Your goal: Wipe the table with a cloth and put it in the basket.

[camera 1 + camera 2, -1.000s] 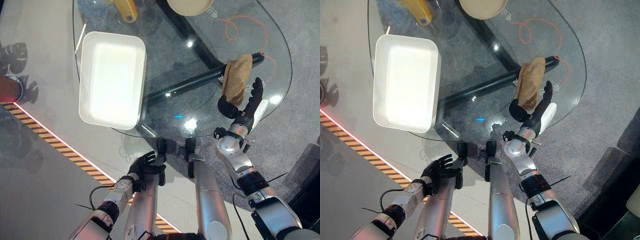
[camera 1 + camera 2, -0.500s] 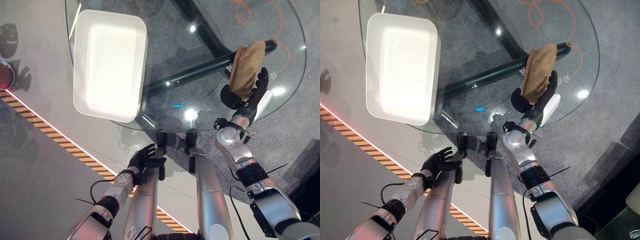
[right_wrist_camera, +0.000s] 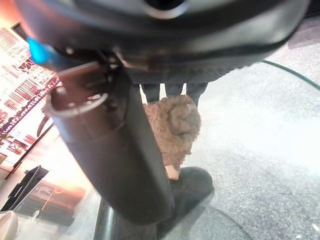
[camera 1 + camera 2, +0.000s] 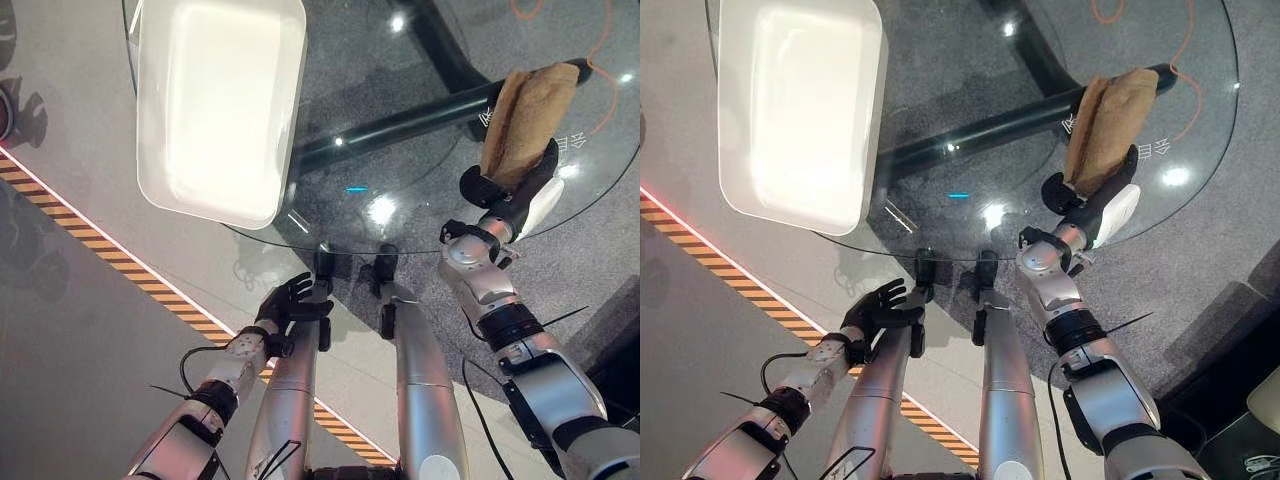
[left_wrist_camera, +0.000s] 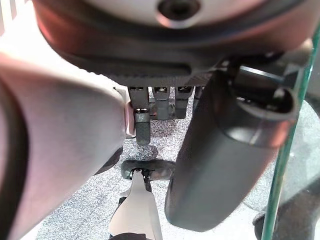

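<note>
Vs 1 s ago: whole view has shifted w/ the head cam, so table [image 4: 400, 215] and basket [image 4: 215, 105] sit higher in frame; cloth [image 4: 522, 122] is now further up-right, and the right hand [image 4: 510, 195] is still under it, thumb and fingers around its lower end. Left hand [image 4: 288, 308] unchanged, lower centre-left below the table edge, fingers loosely spread, holding nothing.

Table: round glass top, upper half of frame, dark bar base seen through it. Floor: grey carpet right, smooth pale floor left, w/ an orange-black striped tape line [image 4: 120, 265] running diagonally at left.

White rectangular basket upper left on the glass, well apart from the cloth. Orange cord [image 4: 1185, 60] upper right, beyond the cloth.
</note>
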Robot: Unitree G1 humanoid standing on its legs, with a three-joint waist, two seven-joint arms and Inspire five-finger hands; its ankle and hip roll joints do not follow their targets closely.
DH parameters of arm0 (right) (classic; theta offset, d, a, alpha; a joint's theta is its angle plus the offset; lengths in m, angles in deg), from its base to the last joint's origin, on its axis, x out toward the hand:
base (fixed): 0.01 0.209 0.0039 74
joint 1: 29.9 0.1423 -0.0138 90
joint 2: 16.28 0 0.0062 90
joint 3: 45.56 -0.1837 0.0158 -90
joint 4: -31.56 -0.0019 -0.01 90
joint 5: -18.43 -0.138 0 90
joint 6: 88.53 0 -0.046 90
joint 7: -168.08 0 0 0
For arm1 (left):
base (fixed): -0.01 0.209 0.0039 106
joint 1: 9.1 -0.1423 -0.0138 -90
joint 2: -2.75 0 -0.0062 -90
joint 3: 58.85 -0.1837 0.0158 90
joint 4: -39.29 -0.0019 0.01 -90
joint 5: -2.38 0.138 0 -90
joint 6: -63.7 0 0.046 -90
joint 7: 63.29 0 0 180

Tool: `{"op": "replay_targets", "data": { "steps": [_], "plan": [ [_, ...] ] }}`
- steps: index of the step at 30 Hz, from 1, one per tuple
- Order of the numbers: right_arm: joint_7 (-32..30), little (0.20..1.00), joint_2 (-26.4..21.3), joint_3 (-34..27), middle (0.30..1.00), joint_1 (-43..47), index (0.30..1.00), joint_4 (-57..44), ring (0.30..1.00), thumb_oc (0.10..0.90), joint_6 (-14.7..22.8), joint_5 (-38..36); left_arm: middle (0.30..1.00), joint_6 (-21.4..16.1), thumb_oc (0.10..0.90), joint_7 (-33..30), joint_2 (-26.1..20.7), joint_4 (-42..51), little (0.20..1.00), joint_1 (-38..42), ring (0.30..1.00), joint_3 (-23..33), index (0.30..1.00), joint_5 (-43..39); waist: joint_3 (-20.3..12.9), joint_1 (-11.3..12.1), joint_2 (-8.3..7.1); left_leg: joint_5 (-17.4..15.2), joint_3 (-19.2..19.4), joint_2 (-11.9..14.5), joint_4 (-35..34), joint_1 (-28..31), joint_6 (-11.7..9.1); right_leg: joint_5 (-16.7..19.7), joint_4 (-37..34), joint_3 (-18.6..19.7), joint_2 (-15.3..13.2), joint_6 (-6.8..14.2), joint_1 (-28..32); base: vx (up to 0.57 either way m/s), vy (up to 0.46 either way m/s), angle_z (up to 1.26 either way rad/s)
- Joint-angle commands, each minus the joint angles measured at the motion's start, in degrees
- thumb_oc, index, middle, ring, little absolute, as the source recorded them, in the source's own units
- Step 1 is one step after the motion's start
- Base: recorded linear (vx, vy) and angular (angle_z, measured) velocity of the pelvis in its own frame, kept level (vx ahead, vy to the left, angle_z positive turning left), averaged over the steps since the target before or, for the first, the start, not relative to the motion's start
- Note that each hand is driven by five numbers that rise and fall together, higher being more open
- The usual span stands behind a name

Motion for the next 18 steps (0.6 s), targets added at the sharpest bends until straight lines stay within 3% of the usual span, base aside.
{"op": "replay_targets", "data": {
  "steps": [1, 11, 13, 14, 15, 16, 18],
  "plan": [
    [-7.13, 0.900, -4.17, -2.14, 0.900, 0.63, 0.900, -2.40, 0.900, 0.800, -0.20, 1.61, 0.900, 4.19, 0.800, 1.54, 4.11, 1.16, 0.900, -6.90, 0.900, -7.41, 0.900, -0.12, -1.28, 1.59, 0.49, -5.35, 1.64, -0.52, 10.06, -4.10, 2.13, 7.93, -7.70, 4.97, 3.20, 3.39, -1.51, 0.00, 0.000, 0.00],
    [-6.40, 0.900, -4.65, -2.16, 0.900, 1.71, 0.900, -1.17, 0.900, 0.800, -0.16, 0.67, 0.900, 4.80, 0.800, 1.37, 3.90, 2.09, 0.900, -6.64, 0.900, -7.57, 0.900, -0.37, -1.28, 2.10, 0.52, -5.40, 0.87, -0.84, 10.45, -5.59, 2.24, 8.14, -7.10, 5.06, 3.29, 3.59, -3.19, 0.00, 0.000, 0.00],
    [-6.90, 0.507, -4.76, -2.18, 0.564, 1.96, 0.564, -1.64, 0.564, 0.407, 0.62, 1.16, 0.900, 4.67, 0.800, 1.77, 3.85, 1.84, 0.900, -6.75, 0.900, -7.31, 0.900, -0.14, -1.28, 2.21, 0.45, -5.46, 0.68, -0.89, 10.50, -5.67, 2.23, 8.04, -6.97, 5.06, 3.35, 3.61, -3.29, 0.00, 0.000, 0.00],
    [-7.02, 0.496, -4.76, -2.21, 0.554, 2.07, 0.554, -1.73, 0.554, 0.396, 0.67, 1.32, 0.900, 4.64, 0.800, 1.79, 3.85, 1.81, 0.900, -6.75, 0.900, -7.32, 0.900, -0.16, -1.28, 2.22, 0.43, -5.45, 0.64, -0.90, 10.53, -5.72, 2.23, 8.05, -6.93, 5.07, 3.37, 3.62, -3.33, 0.00, 0.000, 0.00],
    [-7.17, 0.403, -4.80, -2.32, 0.474, 2.27, 0.474, -1.96, 0.474, 0.303, 0.88, 1.61, 0.900, 4.52, 0.800, 1.86, 3.81, 1.75, 0.900, -6.76, 0.900, -7.38, 0.900, -0.34, -1.28, 2.25, 0.40, -5.44, 0.58, -0.89, 10.60, -5.83, 2.22, 8.04, -6.83, 5.06, 3.39, 3.66, -3.43, 0.00, 0.000, 0.00],
    [-7.11, 0.208, -4.98, -2.42, 0.307, 2.42, 0.307, -2.12, 0.307, 0.108, 1.05, 1.62, 0.900, 4.37, 0.800, 2.07, 3.74, 1.55, 0.900, -6.76, 0.900, -7.34, 0.900, -0.43, -1.28, 2.26, 0.35, -5.47, 0.56, -0.86, 10.70, -5.92, 2.20, 7.99, -6.71, 5.06, 3.40, 3.67, -3.52, 0.00, 0.000, 0.00],
    [-6.82, 0.200, -5.19, -2.70, 0.300, 2.79, 0.300, -2.78, 0.300, 0.100, 0.58, 1.69, 0.900, 4.62, 0.800, 2.00, 3.80, 1.63, 0.900, -6.73, 0.900, -7.16, 0.900, -0.30, -1.28, 2.29, 0.17, -5.54, 0.39, -0.87, 10.82, -6.05, 2.12, 7.94, -6.66, 5.06, 3.43, 3.73, -3.57, 0.00, 0.000, 0.00]
  ]
}}
